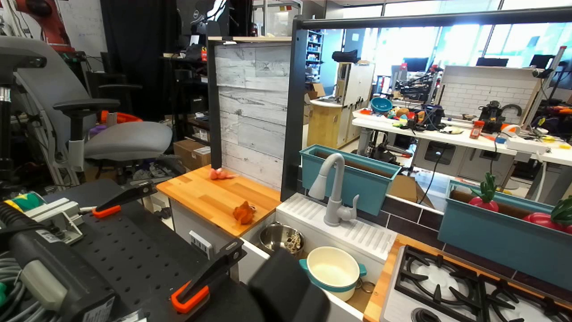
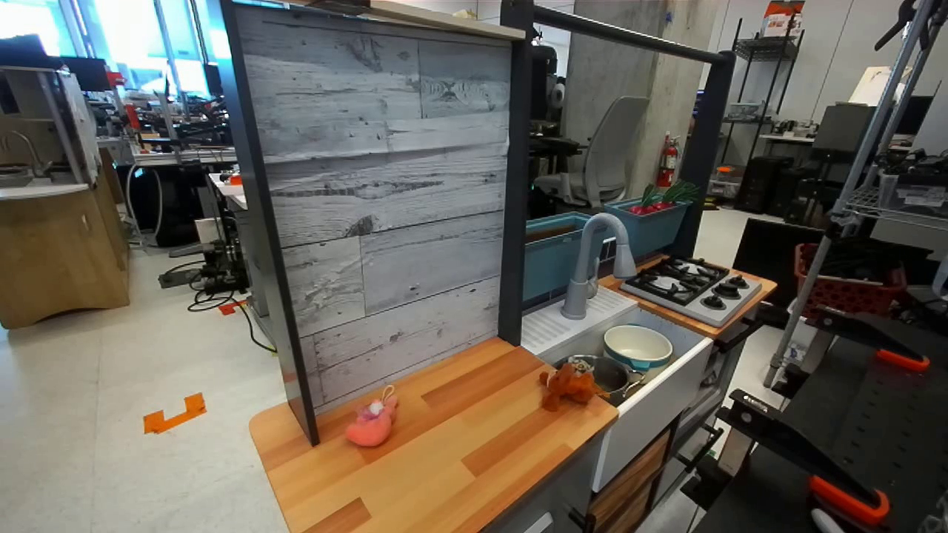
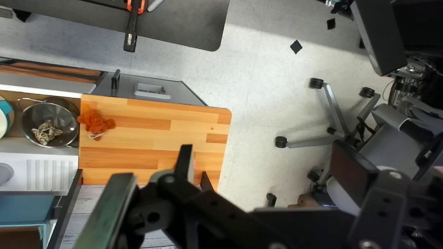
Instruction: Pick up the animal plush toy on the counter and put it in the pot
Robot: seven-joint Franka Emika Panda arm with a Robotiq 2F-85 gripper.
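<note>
The orange-brown animal plush toy (image 1: pixel 243 213) lies on the wooden counter (image 1: pixel 196 188) near the sink-side edge. It also shows in an exterior view (image 2: pixel 569 383) and in the wrist view (image 3: pixel 94 119). The pot (image 1: pixel 333 267), cream inside with a teal band and handles, stands in the white sink. It also shows in an exterior view (image 2: pixel 638 346); the wrist view cuts it off at the left edge (image 3: pixel 5 112). My gripper (image 3: pixel 268 164) is wide open and empty, with the plush toy off to its left in the wrist view. No gripper fingers can be made out in the exterior views.
A metal pot (image 3: pixel 57 116) with a spotted toy inside stands between counter and pot. A pink plush (image 2: pixel 374 422) lies at the counter's far end. The faucet (image 1: pixel 335 192), wooden back wall (image 2: pixel 392 170), teal planters (image 1: pixel 348 179) and stove (image 1: pixel 442 277) surround the sink.
</note>
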